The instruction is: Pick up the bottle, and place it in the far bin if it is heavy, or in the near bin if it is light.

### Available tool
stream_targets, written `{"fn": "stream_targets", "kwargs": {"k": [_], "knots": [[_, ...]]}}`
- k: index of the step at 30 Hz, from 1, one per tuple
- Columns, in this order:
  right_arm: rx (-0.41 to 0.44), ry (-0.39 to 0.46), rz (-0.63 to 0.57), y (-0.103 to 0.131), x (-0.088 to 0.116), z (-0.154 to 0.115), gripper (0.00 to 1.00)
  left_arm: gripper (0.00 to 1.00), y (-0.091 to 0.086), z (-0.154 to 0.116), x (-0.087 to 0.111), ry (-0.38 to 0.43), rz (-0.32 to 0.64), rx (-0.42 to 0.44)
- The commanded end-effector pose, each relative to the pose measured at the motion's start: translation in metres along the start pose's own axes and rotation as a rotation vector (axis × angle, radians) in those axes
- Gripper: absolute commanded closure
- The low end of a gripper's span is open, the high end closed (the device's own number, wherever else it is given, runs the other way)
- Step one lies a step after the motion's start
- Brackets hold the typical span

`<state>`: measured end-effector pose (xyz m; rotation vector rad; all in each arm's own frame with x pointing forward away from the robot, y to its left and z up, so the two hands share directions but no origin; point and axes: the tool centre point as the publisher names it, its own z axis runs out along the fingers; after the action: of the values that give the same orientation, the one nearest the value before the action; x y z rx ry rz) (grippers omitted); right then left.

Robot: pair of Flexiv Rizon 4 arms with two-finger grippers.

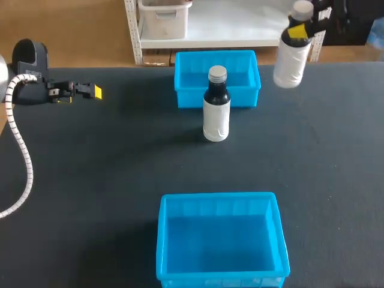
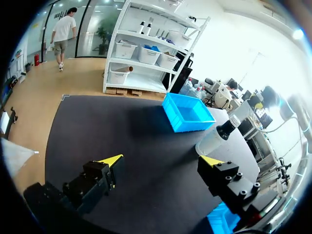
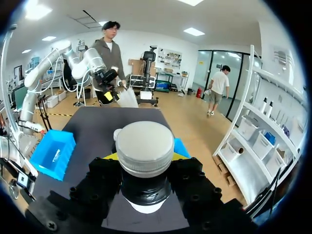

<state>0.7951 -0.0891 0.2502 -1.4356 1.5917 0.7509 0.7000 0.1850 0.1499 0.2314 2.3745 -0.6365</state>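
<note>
A white-labelled bottle (image 1: 291, 63) with a grey cap (image 3: 145, 146) hangs tilted in the air at the table's far right. My right gripper (image 1: 298, 30) is shut on its dark neck, and in the right wrist view the fingers (image 3: 109, 173) press it from both sides. A second bottle of the same kind (image 1: 216, 111) stands upright on the table just in front of the far blue bin (image 1: 216, 57). The near blue bin (image 1: 219, 199) sits at the front, holding nothing. At the far left, low over the table, my left gripper (image 1: 93, 91) is open with nothing between its fingers (image 2: 109, 163).
The black table (image 1: 90, 180) stretches bare between the standing bottle and the near bin and along both sides. From the left wrist, the standing bottle (image 2: 217, 139) and the far bin (image 2: 187, 113) lie ahead of the gripper. A white cable (image 1: 21, 150) trails along the left edge.
</note>
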Motion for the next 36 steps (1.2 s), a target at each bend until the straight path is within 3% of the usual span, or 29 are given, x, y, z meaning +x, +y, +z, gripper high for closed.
{"fn": "stream_targets", "kwargs": {"k": [1,20,36], "knots": [[-0.082,0.008,0.005,-0.033,-0.008,0.010,1.00,0.00,0.000,0.000,0.000,0.000,0.000,0.000],[-0.174,0.016,0.023,-0.086,-0.031,0.074,1.00,0.00,0.000,0.000,0.000,0.000,0.000,0.000],[-0.256,0.012,0.021,-0.093,-0.041,0.131,1.00,0.00,0.000,0.000,0.000,0.000,0.000,0.000]]}}
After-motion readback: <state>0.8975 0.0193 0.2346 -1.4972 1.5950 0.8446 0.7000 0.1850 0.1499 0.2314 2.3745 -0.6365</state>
